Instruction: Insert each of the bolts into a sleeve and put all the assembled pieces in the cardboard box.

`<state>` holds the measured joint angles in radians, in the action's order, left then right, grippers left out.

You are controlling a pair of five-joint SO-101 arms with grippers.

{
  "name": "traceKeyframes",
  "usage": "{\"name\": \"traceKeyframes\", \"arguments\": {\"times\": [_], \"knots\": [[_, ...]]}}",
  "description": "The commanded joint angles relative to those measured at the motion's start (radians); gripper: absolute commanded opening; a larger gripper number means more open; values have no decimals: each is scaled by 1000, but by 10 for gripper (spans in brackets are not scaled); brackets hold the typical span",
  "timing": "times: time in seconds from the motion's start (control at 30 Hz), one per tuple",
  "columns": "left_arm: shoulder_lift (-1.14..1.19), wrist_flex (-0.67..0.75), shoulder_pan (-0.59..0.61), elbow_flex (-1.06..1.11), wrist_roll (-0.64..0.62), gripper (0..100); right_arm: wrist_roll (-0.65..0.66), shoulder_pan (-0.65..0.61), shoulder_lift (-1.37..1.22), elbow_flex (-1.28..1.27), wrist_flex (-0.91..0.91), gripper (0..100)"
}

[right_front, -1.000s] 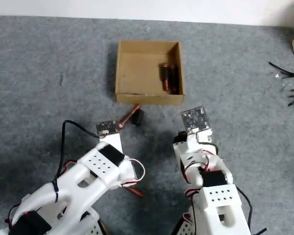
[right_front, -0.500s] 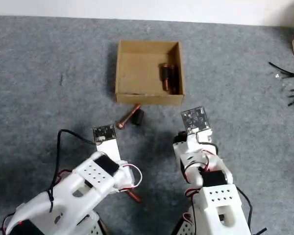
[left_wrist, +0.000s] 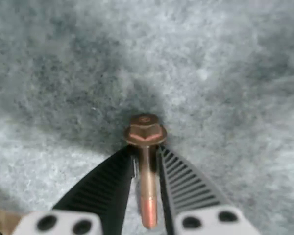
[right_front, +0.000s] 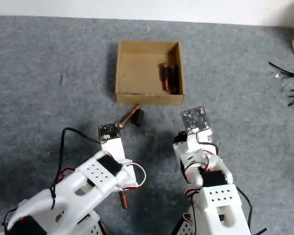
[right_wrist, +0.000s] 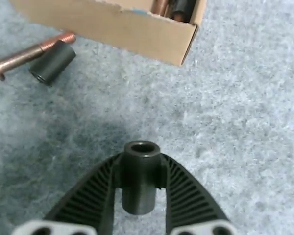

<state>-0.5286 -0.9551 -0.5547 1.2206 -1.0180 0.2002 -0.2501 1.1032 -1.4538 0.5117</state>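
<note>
My brown cardboard box (right_front: 137, 73) holds what looks like two copper bolts in black sleeves (right_front: 167, 77) (hard to count) by one side wall. My left gripper (left_wrist: 146, 149) pinches a copper hex-head bolt (left_wrist: 146, 133) by its shank, with the head past the fingertips. My right gripper (right_wrist: 140, 161) clamps a black cylindrical sleeve (right_wrist: 137, 191). A loose copper bolt (right_front: 128, 116) and a loose black sleeve (right_front: 138, 117) lie together just outside the box.

My left arm (right_front: 88, 183) and right arm (right_front: 216, 198) are white shells dotted with holes (right_front: 99, 171), trailing black and red cables (right_front: 62, 147). My left hand (left_wrist: 146, 149) and right hand (right_wrist: 140, 161) have black ribbed fingers (left_wrist: 105, 186); circuit boards (right_front: 109, 130) ride behind them.
</note>
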Motion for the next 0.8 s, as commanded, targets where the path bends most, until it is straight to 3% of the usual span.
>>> {"name": "traceKeyframes", "arguments": {"times": [0.0, 0.17, 0.43, 0.63, 0.77], "knots": [[7, 5, 13, -10, 3, 5, 11, 12, 16, 8, -28, 4], [7, -64, 88, -176, 5, 6, 11, 12, 16, 7, -28, 4], [7, -364, 193, -713, 14, 7, 11, 12, 18, 7, -28, 4], [7, -457, 162, -871, 339, 5, 11, 10, 22, -13, -30, 4], [7, -456, 220, -862, 393, 5, 11, 8, 24, -13, -30, 4]]}}
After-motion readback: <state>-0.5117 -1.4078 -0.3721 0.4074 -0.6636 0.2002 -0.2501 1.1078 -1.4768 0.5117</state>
